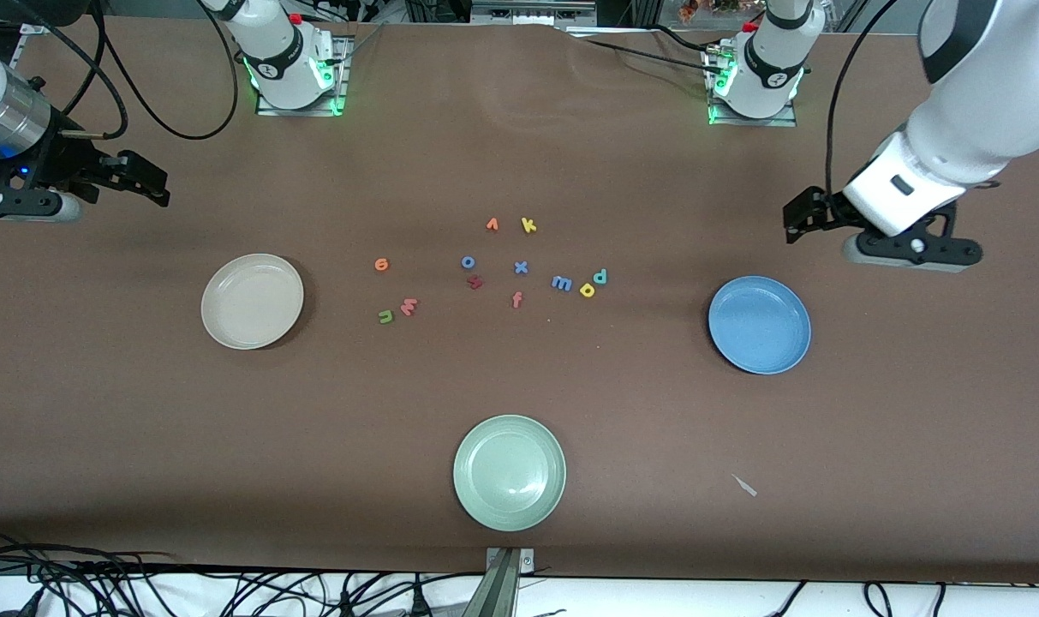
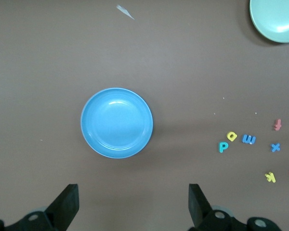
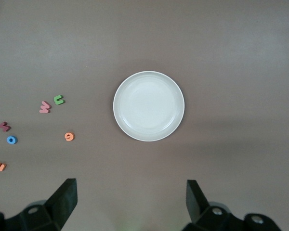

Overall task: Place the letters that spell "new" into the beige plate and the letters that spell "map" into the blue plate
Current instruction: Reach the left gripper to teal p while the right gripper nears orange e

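The beige plate (image 1: 252, 301) (image 3: 148, 106) lies empty toward the right arm's end, the blue plate (image 1: 759, 324) (image 2: 116, 122) empty toward the left arm's end. Between them lie the green n (image 1: 385, 317), pink w (image 1: 409, 306) and orange e (image 1: 382, 265), and nearer the blue plate the blue m (image 1: 562, 283), yellow a (image 1: 587, 290) and teal p (image 1: 600, 276). My left gripper (image 1: 800, 216) (image 2: 133, 197) hangs open over bare table beside the blue plate. Beside the beige plate my right gripper (image 1: 146, 182) (image 3: 131, 192) is open too, holding nothing.
Other letters lie in the middle cluster: orange v (image 1: 492, 224), yellow k (image 1: 528, 225), blue o (image 1: 468, 261), blue x (image 1: 521, 267), a dark red letter (image 1: 474, 281), a red f (image 1: 516, 299). A pale green plate (image 1: 509, 472) sits nearest the front camera. A small white scrap (image 1: 744, 485) lies beside it.
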### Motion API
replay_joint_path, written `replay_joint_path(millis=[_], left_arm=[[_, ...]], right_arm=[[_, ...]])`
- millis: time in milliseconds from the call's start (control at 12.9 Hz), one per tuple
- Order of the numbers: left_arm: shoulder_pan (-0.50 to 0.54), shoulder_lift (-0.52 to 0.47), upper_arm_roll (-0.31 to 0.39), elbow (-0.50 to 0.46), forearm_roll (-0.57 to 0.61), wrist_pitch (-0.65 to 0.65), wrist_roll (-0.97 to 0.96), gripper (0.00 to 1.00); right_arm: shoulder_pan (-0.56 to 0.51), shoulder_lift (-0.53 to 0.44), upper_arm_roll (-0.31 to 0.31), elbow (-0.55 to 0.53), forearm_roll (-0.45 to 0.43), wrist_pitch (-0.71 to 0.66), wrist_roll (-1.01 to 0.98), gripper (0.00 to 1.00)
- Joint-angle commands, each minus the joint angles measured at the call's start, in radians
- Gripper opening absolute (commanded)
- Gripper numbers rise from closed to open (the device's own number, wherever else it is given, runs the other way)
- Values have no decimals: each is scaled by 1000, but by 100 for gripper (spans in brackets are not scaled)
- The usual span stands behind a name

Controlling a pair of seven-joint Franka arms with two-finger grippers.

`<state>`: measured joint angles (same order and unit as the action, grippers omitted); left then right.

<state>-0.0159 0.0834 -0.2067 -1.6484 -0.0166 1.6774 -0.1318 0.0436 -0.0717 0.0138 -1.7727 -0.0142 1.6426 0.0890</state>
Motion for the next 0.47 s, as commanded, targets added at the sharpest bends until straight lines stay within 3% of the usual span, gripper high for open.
replay_joint_path(millis=[0, 233, 389], left_arm=[[-35, 60, 0, 15, -16, -5, 17, 100], [-123, 183, 0, 13, -22, 10, 15, 100], [-200, 263, 0, -2, -16, 88, -6, 100]], right_arm=[[2, 36, 3, 39, -6, 6, 5, 100], [13, 104, 5, 47, 2, -7, 7, 100], [62, 147, 5, 42, 5, 8, 14, 100]])
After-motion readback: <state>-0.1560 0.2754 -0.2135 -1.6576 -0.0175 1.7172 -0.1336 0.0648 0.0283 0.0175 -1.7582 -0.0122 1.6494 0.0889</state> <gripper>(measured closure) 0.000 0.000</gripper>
